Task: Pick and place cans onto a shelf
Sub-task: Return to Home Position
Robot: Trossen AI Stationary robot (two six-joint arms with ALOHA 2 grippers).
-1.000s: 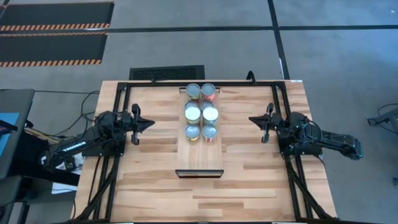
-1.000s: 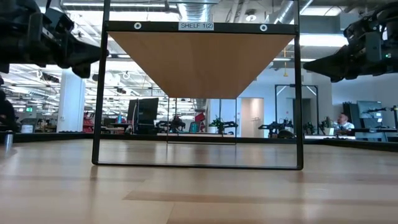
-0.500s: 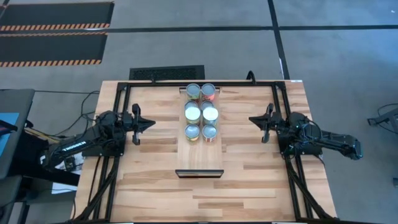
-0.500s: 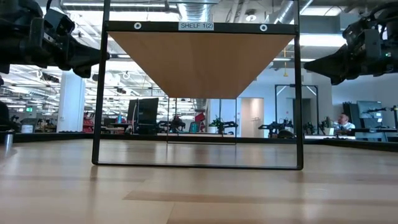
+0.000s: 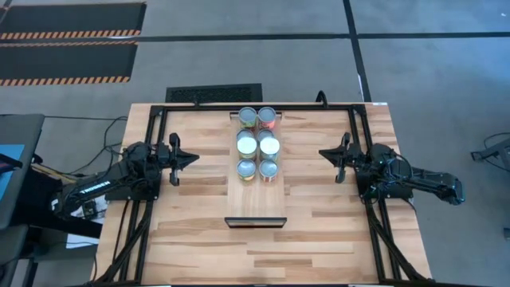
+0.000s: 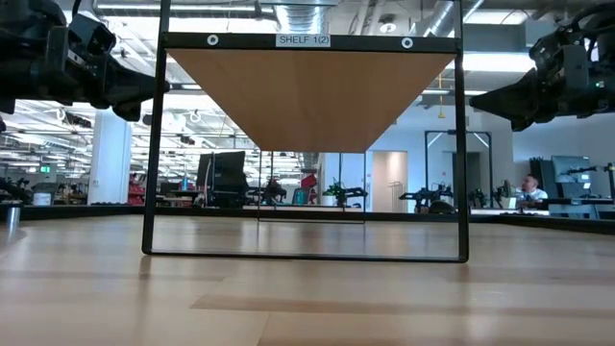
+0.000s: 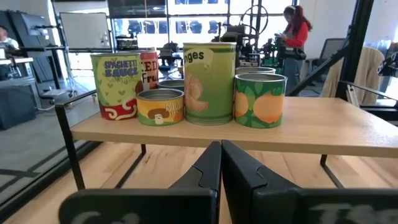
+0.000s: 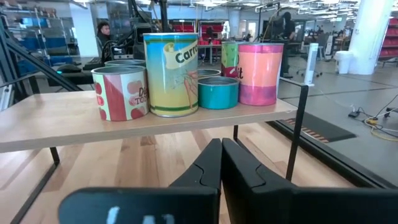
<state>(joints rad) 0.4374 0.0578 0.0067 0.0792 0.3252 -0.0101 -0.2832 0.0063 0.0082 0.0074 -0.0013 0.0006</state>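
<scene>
High view shows you eight cans [image 5: 247,143] paired on the shelf [image 5: 256,199], at its far half, its length running between the arms. Your left gripper [image 5: 194,158] and right gripper [image 5: 322,151] flank the shelf, equally near, fingers pressed together, holding nothing.

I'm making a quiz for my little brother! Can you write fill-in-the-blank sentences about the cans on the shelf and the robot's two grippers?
1. The long light-wood shelf holds ___ small round tin cans in all.
2. The cans stand in four rows of ___ each.
3. The left gripper is on one side of the shelf and the right gripper is on the other, both empty, with their dark fingers ___ (open or shut).

Missing words: eight; two; shut.
</scene>
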